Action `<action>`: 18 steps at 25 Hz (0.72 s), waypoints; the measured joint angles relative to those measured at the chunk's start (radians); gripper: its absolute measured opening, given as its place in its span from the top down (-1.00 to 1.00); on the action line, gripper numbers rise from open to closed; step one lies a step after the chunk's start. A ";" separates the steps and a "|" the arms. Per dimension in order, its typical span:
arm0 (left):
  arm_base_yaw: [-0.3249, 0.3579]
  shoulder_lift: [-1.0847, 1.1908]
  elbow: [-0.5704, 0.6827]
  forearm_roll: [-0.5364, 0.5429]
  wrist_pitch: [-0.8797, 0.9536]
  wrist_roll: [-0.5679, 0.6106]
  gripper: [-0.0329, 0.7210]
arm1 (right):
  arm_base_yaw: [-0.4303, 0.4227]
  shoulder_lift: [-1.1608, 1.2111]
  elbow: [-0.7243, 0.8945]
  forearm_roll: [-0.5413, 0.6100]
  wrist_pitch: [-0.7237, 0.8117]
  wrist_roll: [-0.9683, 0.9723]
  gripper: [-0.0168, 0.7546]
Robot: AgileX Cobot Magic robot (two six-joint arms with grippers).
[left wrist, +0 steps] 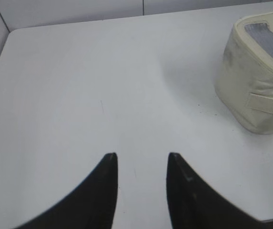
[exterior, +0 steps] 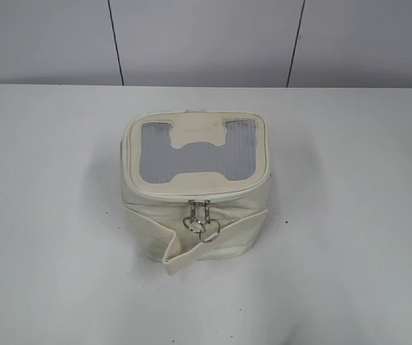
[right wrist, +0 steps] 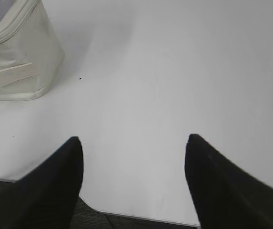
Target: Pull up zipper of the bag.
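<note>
The cream-white boxy bag (exterior: 195, 215) stands mid-table, its cream top with a grey mesh H-shaped patch facing up. The zipper (exterior: 198, 194) runs round the lid rim; its two silver pulls with ring tabs (exterior: 201, 221) hang together at the front middle. A fabric flap (exterior: 184, 255) sticks out at the front. The bag shows at the right of the left wrist view (left wrist: 257, 71) and the top left of the right wrist view (right wrist: 17, 57). My left gripper (left wrist: 141, 156) is open and empty over bare table. My right gripper (right wrist: 134, 138) is open and empty near the table's front edge. Neither arm shows in the exterior view.
The white table (exterior: 47, 215) stretches wide on both sides of the bag. A grey panelled wall (exterior: 206, 36) stands behind it. The table's front edge and dark floor (right wrist: 126, 222) show under my right gripper. The table's left far corner (left wrist: 12, 33) shows in the left wrist view.
</note>
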 joint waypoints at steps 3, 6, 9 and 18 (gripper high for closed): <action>0.023 -0.034 0.000 0.000 -0.002 0.000 0.18 | 0.000 -0.036 0.000 0.000 -0.001 0.000 -0.40; 0.025 -0.057 0.002 0.000 -0.003 0.000 0.20 | 0.000 -0.058 0.000 0.001 -0.001 0.000 -0.40; 0.025 -0.057 0.002 -0.001 -0.003 0.000 0.23 | -0.010 -0.059 0.001 0.003 -0.001 0.000 -0.40; 0.025 -0.057 0.002 -0.001 -0.003 0.000 0.23 | -0.073 -0.059 0.002 0.006 -0.001 0.000 -0.40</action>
